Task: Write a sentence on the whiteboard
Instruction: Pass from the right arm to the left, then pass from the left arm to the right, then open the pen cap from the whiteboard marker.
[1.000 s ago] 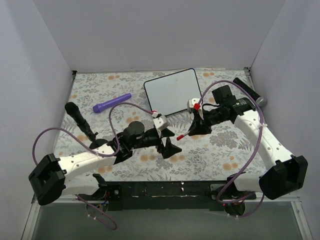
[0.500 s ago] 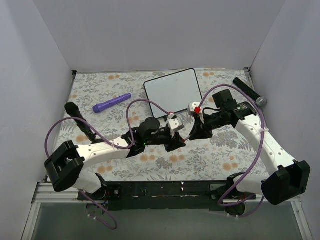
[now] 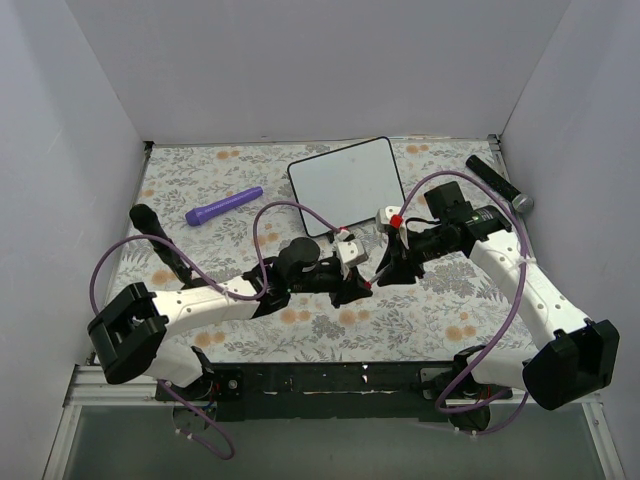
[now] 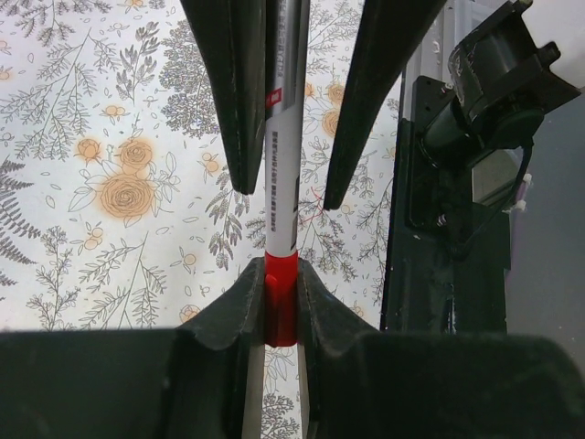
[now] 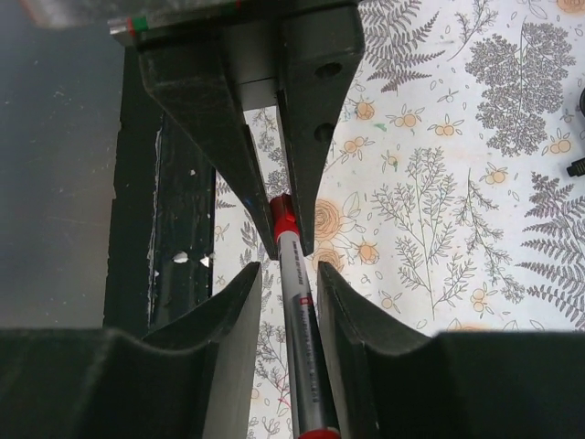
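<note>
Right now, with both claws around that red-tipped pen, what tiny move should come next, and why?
Probably the right gripper should close again on the barrel. The left gripper is clamped on the red end of the marker, while the right fingers stand slightly off its barrel, so the left seems to carry it. The whiteboard is blank.

And there was the worktop (image 3: 450, 300), dressed in a flowered cloth of grey leaves and orange blooms, with white walls on three sides. At the far middle sat the whiteboard (image 3: 346, 184), white face up and black rim showing, set a little askew. Off to its left, well apart, a purple cylinder (image 3: 223, 205) lay at a slant. Along the left edge lay a black stick-shaped thing (image 3: 160, 243). In the far right corner, a black cylinder with a grey end (image 3: 498, 183) rested near the wall.
</note>
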`<state>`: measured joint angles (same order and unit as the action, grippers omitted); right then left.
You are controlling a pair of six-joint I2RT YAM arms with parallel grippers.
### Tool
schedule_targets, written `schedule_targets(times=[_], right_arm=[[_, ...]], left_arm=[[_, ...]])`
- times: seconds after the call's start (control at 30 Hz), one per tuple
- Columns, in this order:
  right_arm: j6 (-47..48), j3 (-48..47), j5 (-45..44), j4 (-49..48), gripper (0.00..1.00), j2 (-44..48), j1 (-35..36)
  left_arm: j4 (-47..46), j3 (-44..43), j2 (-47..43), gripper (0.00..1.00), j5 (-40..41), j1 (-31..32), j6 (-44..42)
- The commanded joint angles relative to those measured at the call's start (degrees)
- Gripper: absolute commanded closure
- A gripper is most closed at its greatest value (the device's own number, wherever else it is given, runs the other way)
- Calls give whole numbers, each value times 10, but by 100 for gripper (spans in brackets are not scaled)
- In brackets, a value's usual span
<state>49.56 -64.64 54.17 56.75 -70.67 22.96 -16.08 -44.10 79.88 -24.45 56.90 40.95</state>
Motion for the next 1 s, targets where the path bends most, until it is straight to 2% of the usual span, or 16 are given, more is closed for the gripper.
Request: schedule_targets(times=[0.0,0.37,0.6,0.7,0.77,0.8,0.83,0.97], right_arm=[[0,0,44,-9,60,6,1],[-9,-10,77,-3,58,-7,-5],[-16,-14,81,-6,62,-11,-8],[-20,-12,78,-9,67,-11,-10],[-23,-9,76,-11,79,-11,-9],[-23,-11,75,-9,95,-11,-9],[-23,-11,74,-9,99,-10,-9],[-17,-22,66,-8,99,-5,-21]], left_arm=[[-37,15,-32,100,8,0,23],[-46,16,-26,100,10,0,27],[-46,16,-24,100,7,0,28],[-46,16,-24,100,8,0,28],[-45,15,-25,100,8,0,28],[-46,15,-25,100,8,0,28],[-45,15,-24,100,6,0,28],[-29,22,-32,100,8,0,12]])
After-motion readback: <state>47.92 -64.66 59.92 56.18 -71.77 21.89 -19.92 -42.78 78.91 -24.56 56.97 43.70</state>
